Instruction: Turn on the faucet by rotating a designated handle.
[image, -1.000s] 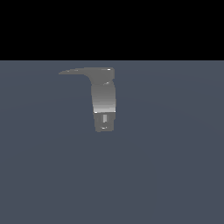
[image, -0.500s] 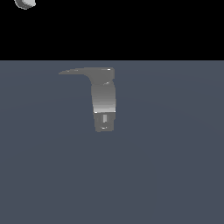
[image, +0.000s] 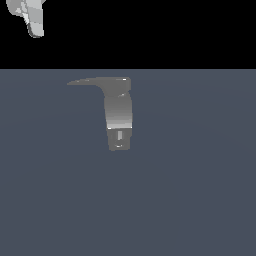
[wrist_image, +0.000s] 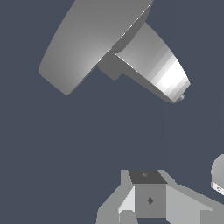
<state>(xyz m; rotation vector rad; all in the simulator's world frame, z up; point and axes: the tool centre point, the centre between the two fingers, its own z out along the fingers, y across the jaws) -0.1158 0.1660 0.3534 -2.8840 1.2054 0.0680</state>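
Note:
The faucet (image: 119, 112) stands upright in the middle of the exterior view, a grey cylinder with a bright band over a darker slotted base. Its handle (image: 92, 81) is a thin flat lever that points from the top toward the exterior view's left. In the wrist view the handle (wrist_image: 92, 41) shows as a broad flat grey plate, with the faucet body (wrist_image: 153, 61) slanting away beneath it. My gripper (wrist_image: 146, 175) sits well apart from both, its fingers showing as one block with no gap. A white piece of my arm (image: 30, 17) hangs high at the exterior view's upper left, far from the handle.
Flat blue-grey ground (image: 190, 200) spreads around the faucet, under a black backdrop. A rounded grey-white part (wrist_image: 218, 175) pokes in at the wrist view's edge beside the gripper.
My arm has come down into the exterior view at the upper left, from out of sight to a small tip to a larger piece. The faucet and handle have not moved.

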